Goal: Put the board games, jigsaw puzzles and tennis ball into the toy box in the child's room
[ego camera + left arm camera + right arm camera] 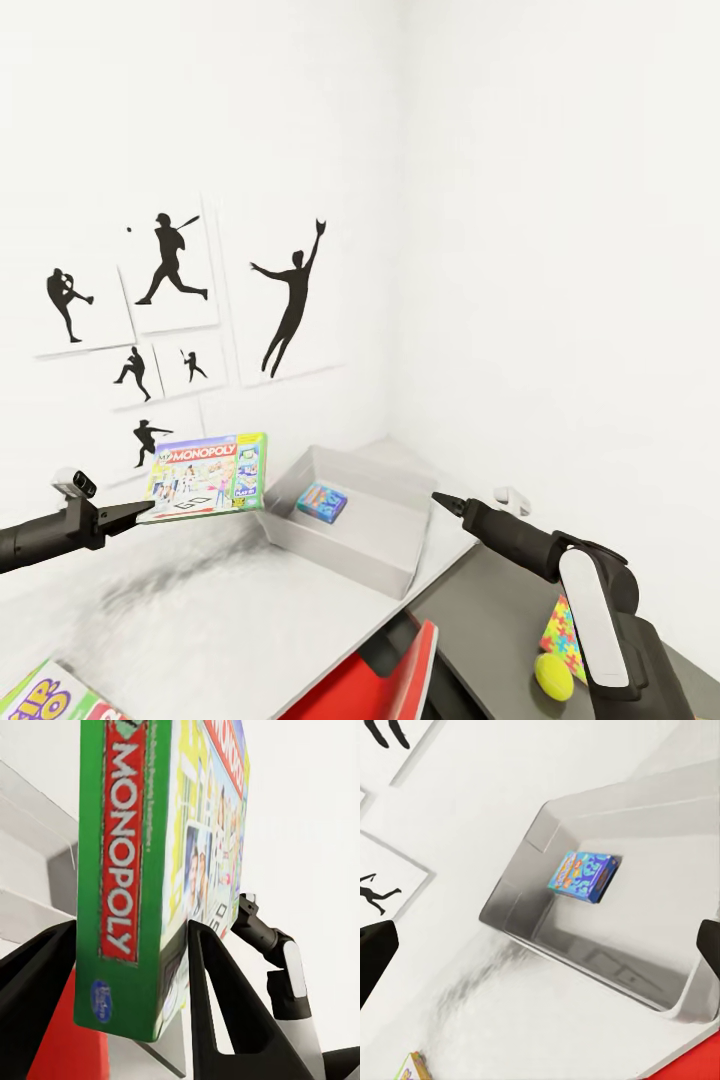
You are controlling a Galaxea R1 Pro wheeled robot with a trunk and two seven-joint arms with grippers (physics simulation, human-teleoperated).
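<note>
Green-edged, the flat printed Monopoly game box [207,477] hangs clamped by one edge in your left hand [140,512], above the light grey bench [190,610]. It sits just left of the shallow light grey toy box [352,535], long axis pointing toward the bin. Your left arm is nearer. Your right hand [440,499] hovers by the bin's right rim, fingers spread, empty. White walls carry black athlete silhouettes [292,298].

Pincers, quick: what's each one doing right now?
Left pincer: closed on the Monopoly box.
Right pincer: open, holding nothing, above the toy box.
</note>
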